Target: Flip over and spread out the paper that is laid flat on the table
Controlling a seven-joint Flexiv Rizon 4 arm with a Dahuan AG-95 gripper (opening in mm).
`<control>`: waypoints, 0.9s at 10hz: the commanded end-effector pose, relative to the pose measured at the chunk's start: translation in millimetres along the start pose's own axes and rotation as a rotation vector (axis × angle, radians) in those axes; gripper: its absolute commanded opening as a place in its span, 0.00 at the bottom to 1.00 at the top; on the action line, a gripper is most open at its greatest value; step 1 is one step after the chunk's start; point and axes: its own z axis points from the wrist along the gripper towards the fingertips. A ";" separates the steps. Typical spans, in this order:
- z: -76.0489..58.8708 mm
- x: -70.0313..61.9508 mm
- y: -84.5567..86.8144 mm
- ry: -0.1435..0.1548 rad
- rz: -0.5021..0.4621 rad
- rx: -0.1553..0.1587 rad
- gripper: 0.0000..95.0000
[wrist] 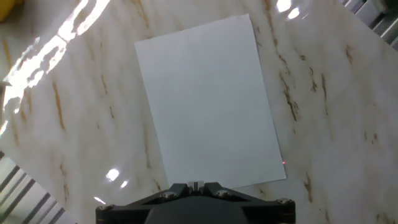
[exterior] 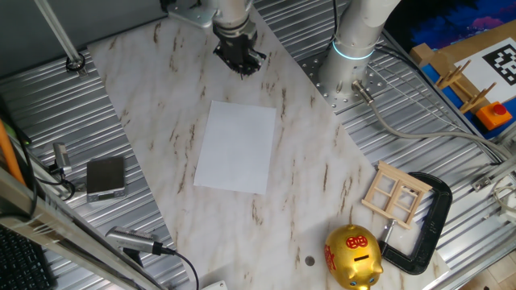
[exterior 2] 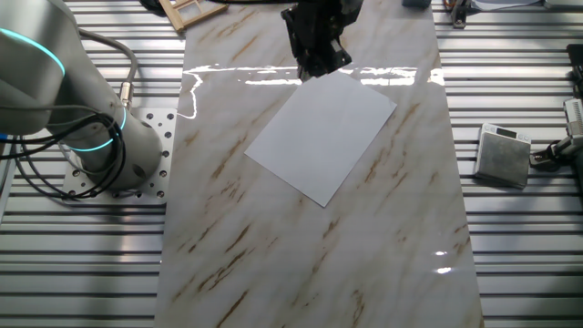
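Hand view: blank white paper (wrist: 208, 102) flat, unwrinkled on table (wrist: 329, 124).

The paper (exterior 2: 323, 135) lies flat on the table (exterior 2: 383, 246), turned at an angle to the slab's edges; the gripper (exterior 2: 318, 62) hangs dark above the sheet's far corner (its fingers cannot be made out); the arm's base (exterior 2: 96, 150) stands on the ribbed metal at left; a small grey box (exterior 2: 504, 155) sits at right.
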 end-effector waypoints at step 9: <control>37.8 -48.3 -106.9 -0.005 -0.180 -0.057 0.00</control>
